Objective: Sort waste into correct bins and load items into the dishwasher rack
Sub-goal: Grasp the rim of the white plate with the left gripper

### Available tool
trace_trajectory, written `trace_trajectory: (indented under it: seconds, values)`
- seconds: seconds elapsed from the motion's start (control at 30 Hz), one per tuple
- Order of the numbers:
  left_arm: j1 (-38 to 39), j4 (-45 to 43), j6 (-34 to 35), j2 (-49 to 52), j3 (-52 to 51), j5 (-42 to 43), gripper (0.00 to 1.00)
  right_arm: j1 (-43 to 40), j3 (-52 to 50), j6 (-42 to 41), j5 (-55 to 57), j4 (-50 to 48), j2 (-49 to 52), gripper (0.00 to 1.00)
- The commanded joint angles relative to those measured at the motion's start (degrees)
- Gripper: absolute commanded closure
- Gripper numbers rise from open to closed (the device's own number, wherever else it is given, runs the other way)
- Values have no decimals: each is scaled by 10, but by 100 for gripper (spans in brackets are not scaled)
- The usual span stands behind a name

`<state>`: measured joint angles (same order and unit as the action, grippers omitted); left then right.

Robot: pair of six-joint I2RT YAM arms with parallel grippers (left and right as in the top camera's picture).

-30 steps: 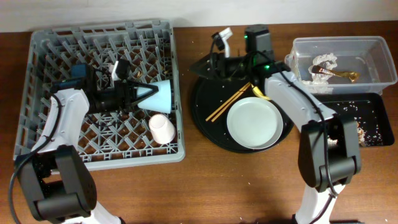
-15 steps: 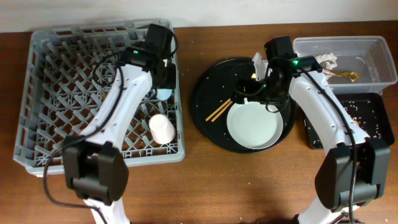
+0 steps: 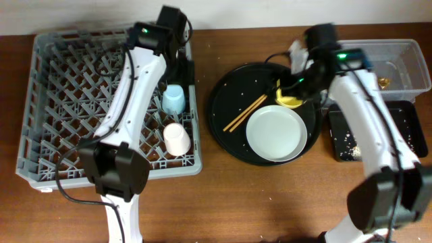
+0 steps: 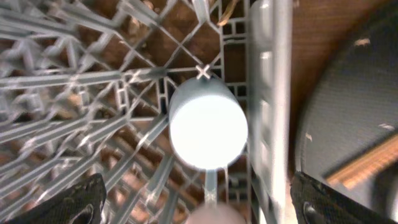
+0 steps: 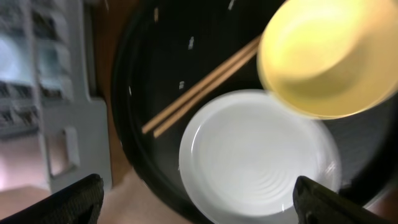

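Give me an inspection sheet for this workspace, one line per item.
Surface: brown wooden table.
Job's things: blue cup and pink cup in rack; plate, chopsticks, yellow bowl on round tray; tub and black bin at far right.
Clutter: gold scrap in tub; grains in black bin; specks on round tray.
Hands: left hand open above blue cup; right hand open above round tray.
Cables: black cable beside right arm.
Surroundings: pale wall behind table.

No readable text, labels or numbers.
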<state>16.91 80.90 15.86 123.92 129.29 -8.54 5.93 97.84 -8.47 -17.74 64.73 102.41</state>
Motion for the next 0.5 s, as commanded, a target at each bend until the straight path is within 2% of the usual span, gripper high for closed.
trace_trajectory:
  seconds: [0.0, 0.07, 0.17, 0.2, 0.27, 0.37, 0.4, 0.47]
  values:
    - [51, 79, -5, -3, 81, 52, 8, -63, 34, -26, 22, 44, -67, 3]
    - [106, 94, 16, -2, 65, 58, 9, -100, 34, -25, 27, 102, -82, 3]
    - [165, 101, 80, -2, 56, 40, 11, -101, -13, -28, 80, 133, -81, 4]
    - [172, 117, 106, -2, 56, 32, 16, -101, -44, -28, 81, 125, -81, 4]
    - [176, 135, 140, -3, 56, 5, 18, -101, -109, -28, 82, 89, -81, 5]
    - [176, 142, 146, -10, 56, -1, 18, -101, -233, -31, 81, -40, -81, 20]
    - [176, 141, 172, -18, 56, -41, 18, -101, -269, -32, 81, -85, -81, 23]
    - [176, 104, 172, -30, 56, -44, 19, -101, -305, -31, 93, -124, -80, 26]
